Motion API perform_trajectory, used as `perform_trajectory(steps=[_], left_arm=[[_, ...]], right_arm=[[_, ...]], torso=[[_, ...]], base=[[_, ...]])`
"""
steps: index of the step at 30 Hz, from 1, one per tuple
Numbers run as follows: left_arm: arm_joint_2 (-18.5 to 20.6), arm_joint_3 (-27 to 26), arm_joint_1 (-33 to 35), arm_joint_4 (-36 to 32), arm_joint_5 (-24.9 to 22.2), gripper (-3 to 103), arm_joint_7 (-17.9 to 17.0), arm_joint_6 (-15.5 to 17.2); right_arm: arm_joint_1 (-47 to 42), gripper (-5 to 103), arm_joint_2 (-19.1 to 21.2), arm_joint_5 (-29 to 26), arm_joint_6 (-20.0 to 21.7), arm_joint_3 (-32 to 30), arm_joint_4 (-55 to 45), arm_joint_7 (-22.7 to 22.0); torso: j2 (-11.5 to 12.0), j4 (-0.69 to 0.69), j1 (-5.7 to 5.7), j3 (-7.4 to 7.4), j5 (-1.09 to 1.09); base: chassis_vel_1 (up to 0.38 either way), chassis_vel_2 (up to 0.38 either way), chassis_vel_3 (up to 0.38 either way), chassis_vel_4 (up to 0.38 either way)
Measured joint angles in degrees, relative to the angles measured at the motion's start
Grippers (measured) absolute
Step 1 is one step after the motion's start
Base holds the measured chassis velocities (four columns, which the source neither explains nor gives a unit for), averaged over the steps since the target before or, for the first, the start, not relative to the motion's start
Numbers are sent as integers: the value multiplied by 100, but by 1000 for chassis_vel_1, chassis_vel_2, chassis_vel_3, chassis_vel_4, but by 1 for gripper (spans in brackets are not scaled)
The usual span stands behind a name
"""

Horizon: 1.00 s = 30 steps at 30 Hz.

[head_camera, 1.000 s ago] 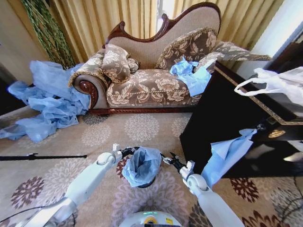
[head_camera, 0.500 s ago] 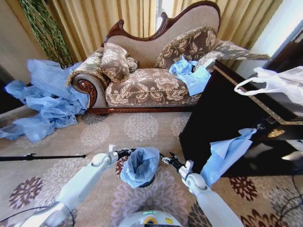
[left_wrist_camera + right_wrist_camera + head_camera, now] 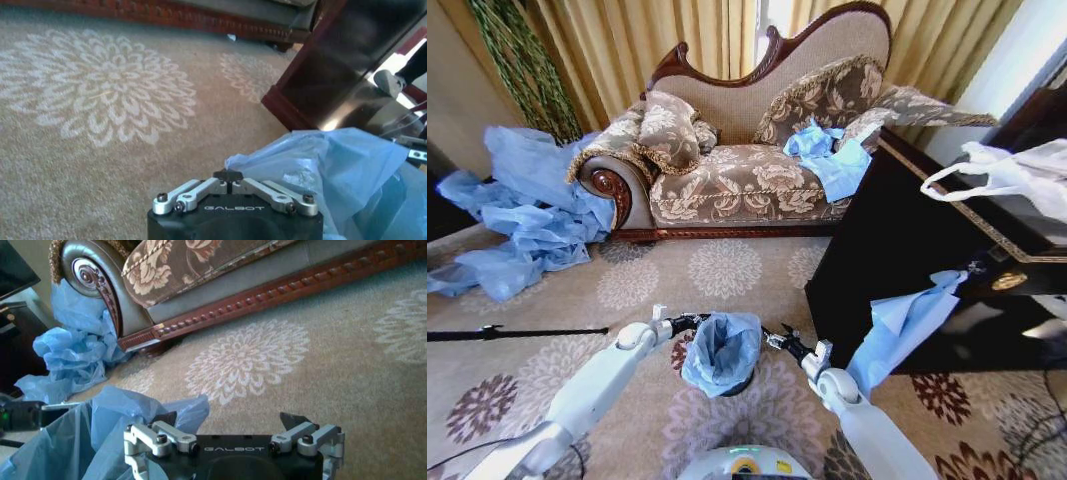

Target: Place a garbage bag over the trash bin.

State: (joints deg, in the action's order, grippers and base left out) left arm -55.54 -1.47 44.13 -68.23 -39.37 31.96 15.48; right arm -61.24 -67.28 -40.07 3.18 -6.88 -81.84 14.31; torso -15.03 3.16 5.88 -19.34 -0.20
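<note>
You are pinching the garbage bag (image 3: 722, 350) with the closed left gripper (image 3: 695, 321) at lower centre, the right gripper (image 3: 772, 338) gaping beside it.

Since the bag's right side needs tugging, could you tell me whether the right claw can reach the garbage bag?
Probably yes: the right claw stands open close beside the garbage bag, with the plastic against one finger and nothing between them.
</note>
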Motion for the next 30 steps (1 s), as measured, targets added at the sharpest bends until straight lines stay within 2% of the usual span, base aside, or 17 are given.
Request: perform_trajectory(steps=[8,23,26,27,29,30], left_arm=[[-120,202,-91,234,130,0,85,-56],[-94,166,-25,289,279,-2,82,-87],[-48,19,75,214,270,14,62,-140],[-48,19,75,214,270,14,62,-140],[0,-126,167,181,227,24,86,-177],[27,-183,207,167,213,24,92,-192]], right_arm=[[-7,100,4,0,0,-13,-10,-13],[-29,100,6,-20,-5,-23,-86,-9],[-65,100,41,-29,-5,-65,-147,5],[-65,100,41,-29,-5,-65,-147,5],[-107,100,73,-29,-5,-103,-187,35],[-125,100,81,-29,-5,-120,-205,45]], torso=[[-1,0,0,0,0],[-1,0,0,0,-1],[-1,0,0,0,0],[-1,0,0,0,0],[-1,0,0,0,-1],[-1,0,0,0,0]], base=[[0,0,0,0],[0,0,0,0],[0,0,0,0],[0,0,0,0],[0,0,0,0],[0,0,0,0]])
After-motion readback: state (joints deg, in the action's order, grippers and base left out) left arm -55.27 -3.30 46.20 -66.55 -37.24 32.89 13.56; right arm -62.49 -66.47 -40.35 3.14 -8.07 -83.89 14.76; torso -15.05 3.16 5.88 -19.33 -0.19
